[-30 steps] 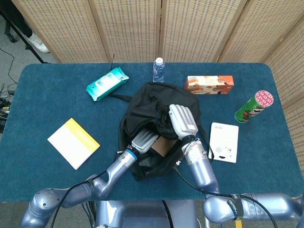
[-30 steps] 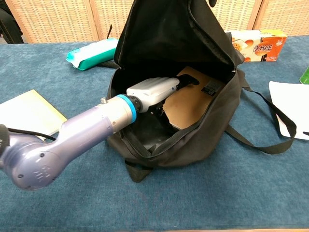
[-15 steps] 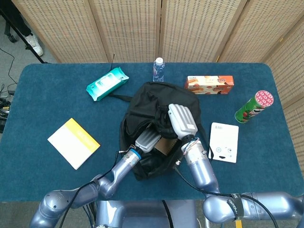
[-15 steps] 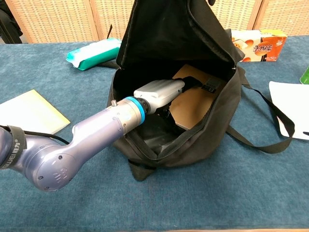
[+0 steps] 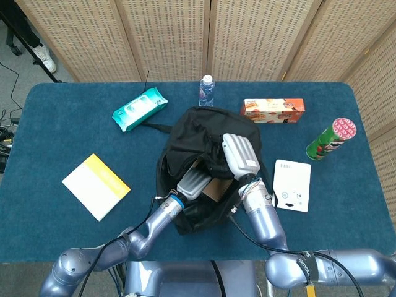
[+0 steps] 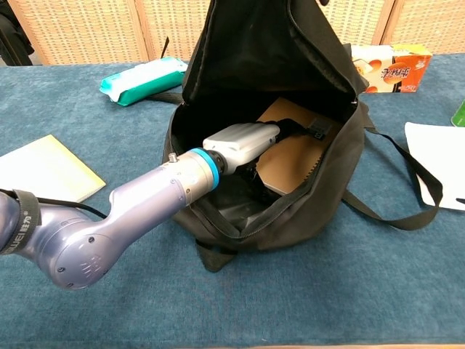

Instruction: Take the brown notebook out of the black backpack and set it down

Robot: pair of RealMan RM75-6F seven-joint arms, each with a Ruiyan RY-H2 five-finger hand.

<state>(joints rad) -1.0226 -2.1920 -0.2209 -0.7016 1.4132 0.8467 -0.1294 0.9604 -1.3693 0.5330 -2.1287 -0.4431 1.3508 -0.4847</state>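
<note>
The black backpack lies in the middle of the blue table, its mouth open toward me. My right hand grips the upper flap and holds it up; the chest view shows the raised flap but not this hand. My left hand reaches inside the bag, also seen from above as the left hand. Its dark fingers lie across the top of the brown notebook, which leans tilted inside with its spiral edge showing. The head view shows a strip of the notebook.
A yellow and white booklet lies at the left, and a white card to the right of the bag. Behind are a teal wipes pack, a water bottle, an orange snack box and a green can.
My left hand has pushed deeper into the bag, to the right. The notebook has shifted and tilted with it, baring its spiral edge. My right hand still holds the flap up.
</note>
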